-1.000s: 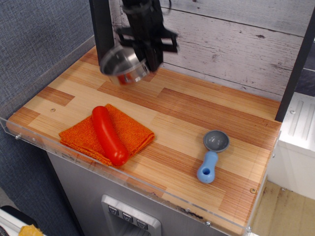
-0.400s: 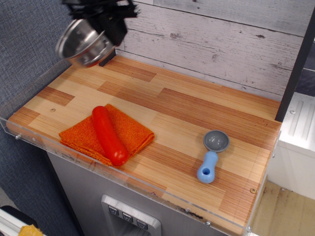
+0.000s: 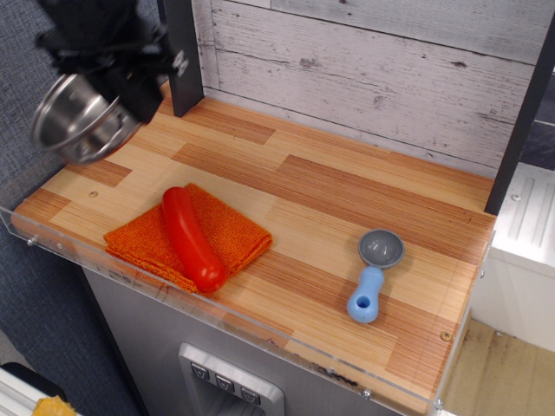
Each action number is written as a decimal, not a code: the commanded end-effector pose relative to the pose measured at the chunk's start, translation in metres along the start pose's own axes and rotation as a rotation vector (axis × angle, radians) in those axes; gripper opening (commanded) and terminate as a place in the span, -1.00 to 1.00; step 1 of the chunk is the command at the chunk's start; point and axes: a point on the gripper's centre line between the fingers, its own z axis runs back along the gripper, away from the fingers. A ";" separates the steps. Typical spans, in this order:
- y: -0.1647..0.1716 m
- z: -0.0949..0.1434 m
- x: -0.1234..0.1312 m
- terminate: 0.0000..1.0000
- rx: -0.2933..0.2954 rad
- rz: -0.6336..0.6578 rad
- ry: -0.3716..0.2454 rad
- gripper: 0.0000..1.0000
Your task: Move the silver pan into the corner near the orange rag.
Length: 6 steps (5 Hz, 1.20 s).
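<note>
The tool [image 3: 111, 62] was clenched on the silver pan [image 3: 76, 120], gripping its far rim, so the pan hung in the air, tilted, clear of the table [image 3: 347, 199]. Likely reason: carried high to pass over the low clear rim and the clutter. Relative to the orange rag [image 3: 227, 232], the pan sat up and to the left, above the corner [image 3: 39, 217] region. Its open mouth faced left and toward the camera. Round body, no evident long axis. A red sausage-shaped object [image 3: 189, 237] lay on the rag.
</note>
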 end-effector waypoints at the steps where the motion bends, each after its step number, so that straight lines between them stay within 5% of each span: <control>1: 0.027 0.008 -0.009 -1.00 0.113 -0.004 0.008 -1.00; 4: 0.061 -0.009 -0.009 -1.00 0.201 -0.018 0.067 -1.00; 6: 0.071 -0.043 0.001 -1.00 0.181 -0.014 0.101 -1.00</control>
